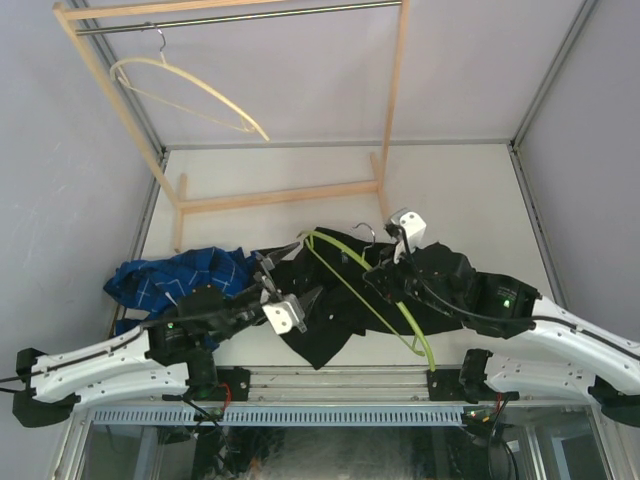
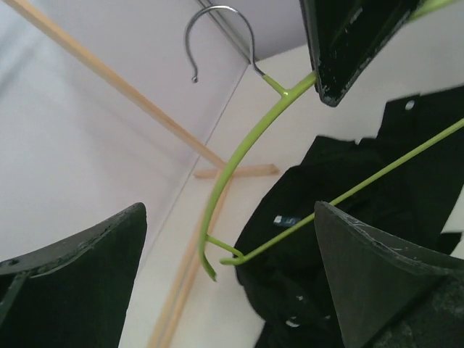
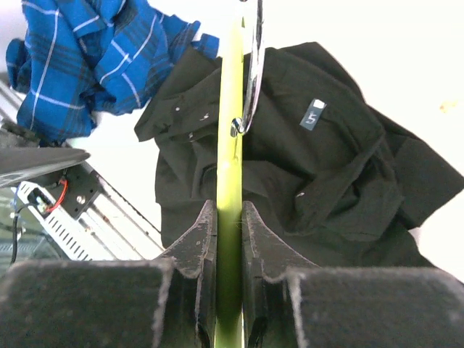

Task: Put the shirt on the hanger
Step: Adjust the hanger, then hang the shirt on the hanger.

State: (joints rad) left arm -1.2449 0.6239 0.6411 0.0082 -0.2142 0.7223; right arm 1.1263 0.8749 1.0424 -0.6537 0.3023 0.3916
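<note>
The right end effector clamps the hanger, holding it above the shirt (heaped on the surface), while the left end effector gapes wide, likely ready to take the hanger's free end.

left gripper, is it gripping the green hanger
No, the left gripper stands wide open, the lime-green hanger untouched beyond its fingers.
</note>
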